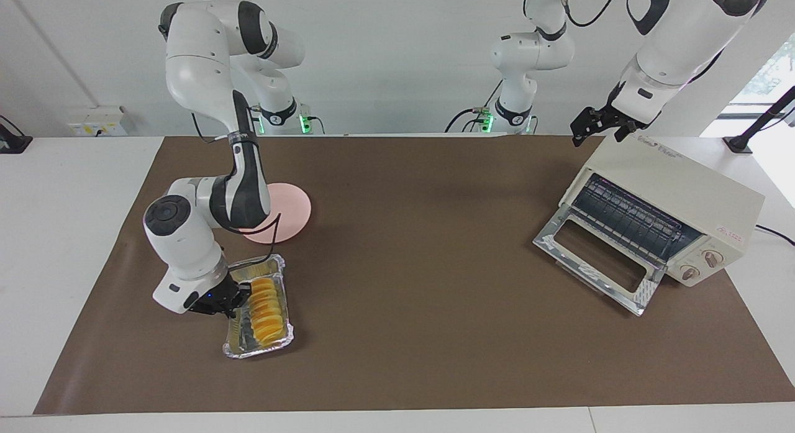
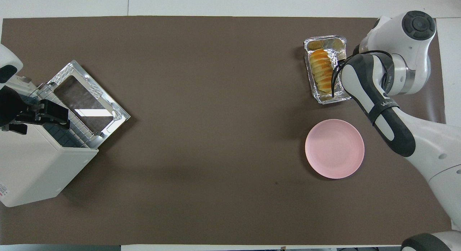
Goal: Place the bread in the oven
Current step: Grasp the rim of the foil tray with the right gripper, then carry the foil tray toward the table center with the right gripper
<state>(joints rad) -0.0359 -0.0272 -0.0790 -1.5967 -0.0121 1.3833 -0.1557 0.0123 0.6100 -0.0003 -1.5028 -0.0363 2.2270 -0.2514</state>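
bread [image 1: 266, 309] lengthwise in foil tray [image 1: 281, 343] (long axis toward robots); oven [image 1: 664, 209] door open

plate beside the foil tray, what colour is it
Plain pale pink plate; the overhead view shows it best.

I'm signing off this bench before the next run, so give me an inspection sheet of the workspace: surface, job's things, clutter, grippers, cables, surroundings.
Surface: brown mat over a white table; nothing spilled.
Job's things: bread lies in the foil tray at the right arm's end. Oven at the left arm's end, door folded down, wire rack showing.
Clutter: pink plate, nearer to the robots than the tray.
Grippers: right gripper down at the tray's edge beside the bread, jaws shut on the foil tray's rim. Left gripper waits over the oven's top, jaws open, holding nothing.
Cables: black cable along the right arm; oven lead runs off the table.
Surroundings: white wall, wall socket.
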